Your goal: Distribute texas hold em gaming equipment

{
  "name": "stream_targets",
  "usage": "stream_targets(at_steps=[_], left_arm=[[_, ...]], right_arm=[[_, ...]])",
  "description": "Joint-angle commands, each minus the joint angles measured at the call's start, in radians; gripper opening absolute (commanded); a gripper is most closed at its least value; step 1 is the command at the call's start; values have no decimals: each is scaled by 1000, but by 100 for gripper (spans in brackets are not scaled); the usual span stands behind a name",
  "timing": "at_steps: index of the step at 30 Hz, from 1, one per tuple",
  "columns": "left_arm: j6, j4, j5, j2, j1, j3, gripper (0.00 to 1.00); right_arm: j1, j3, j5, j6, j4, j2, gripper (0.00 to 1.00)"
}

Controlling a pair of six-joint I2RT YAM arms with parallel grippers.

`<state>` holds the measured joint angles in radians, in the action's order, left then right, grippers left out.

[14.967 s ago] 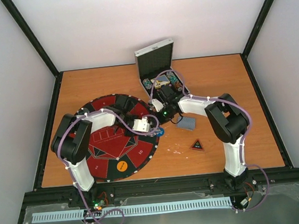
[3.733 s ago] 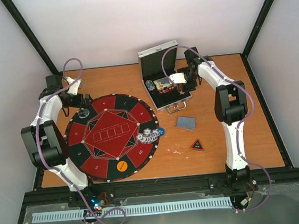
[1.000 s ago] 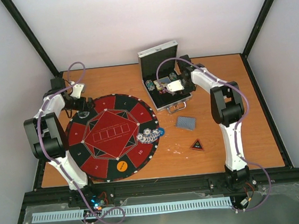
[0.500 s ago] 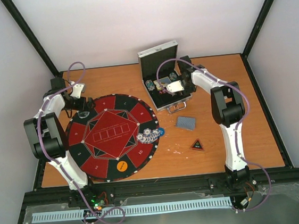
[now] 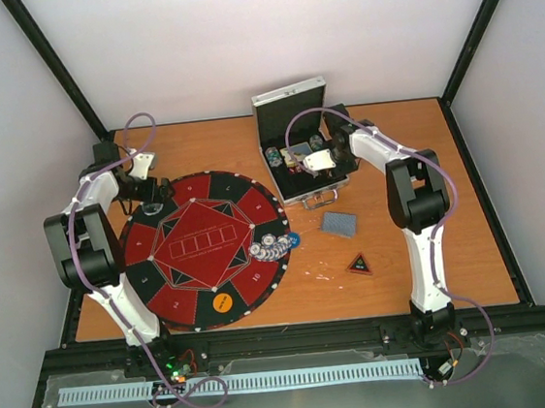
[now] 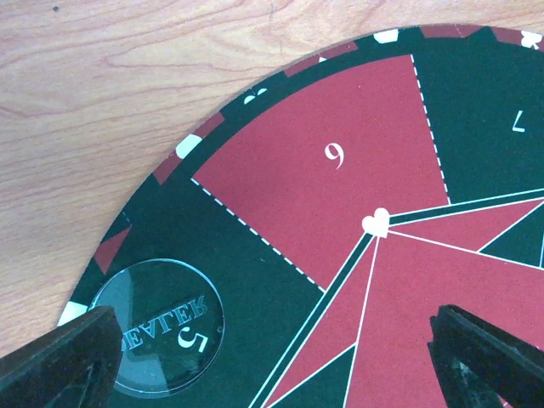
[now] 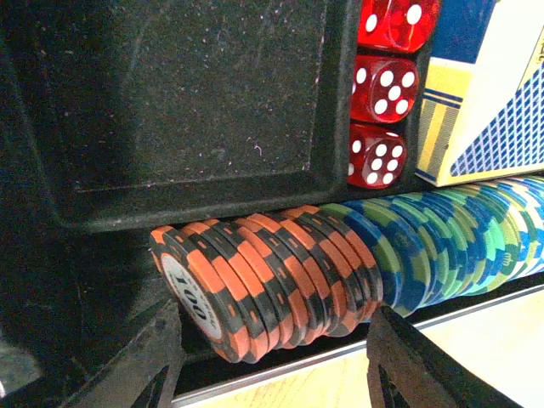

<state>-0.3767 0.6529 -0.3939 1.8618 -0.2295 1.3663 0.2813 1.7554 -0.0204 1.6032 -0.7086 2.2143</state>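
The left jaws are held fully apart with nothing gripped, and a clear disc is seen on the mat just inside one of them. The right jaws are spread partly open astride a row of orange poker chips in the case. The chips seem untouched, though contact cannot be ruled out.
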Motion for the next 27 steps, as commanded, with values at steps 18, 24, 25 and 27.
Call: stream_targets(at_steps=[18, 24, 25, 27], left_arm=[[-18, 21, -8, 23, -8, 38, 100], [-19, 17, -1, 23, -8, 32, 100], [-19, 16, -1, 23, -8, 31, 100], [-19, 16, 0, 23, -8, 30, 100]], right_arm=[[14, 10, 129, 50, -125, 121, 70], [14, 9, 138, 51, -127, 144, 72], [14, 9, 138, 52, -126, 146, 72], [12, 10, 140, 51, -127, 150, 71]])
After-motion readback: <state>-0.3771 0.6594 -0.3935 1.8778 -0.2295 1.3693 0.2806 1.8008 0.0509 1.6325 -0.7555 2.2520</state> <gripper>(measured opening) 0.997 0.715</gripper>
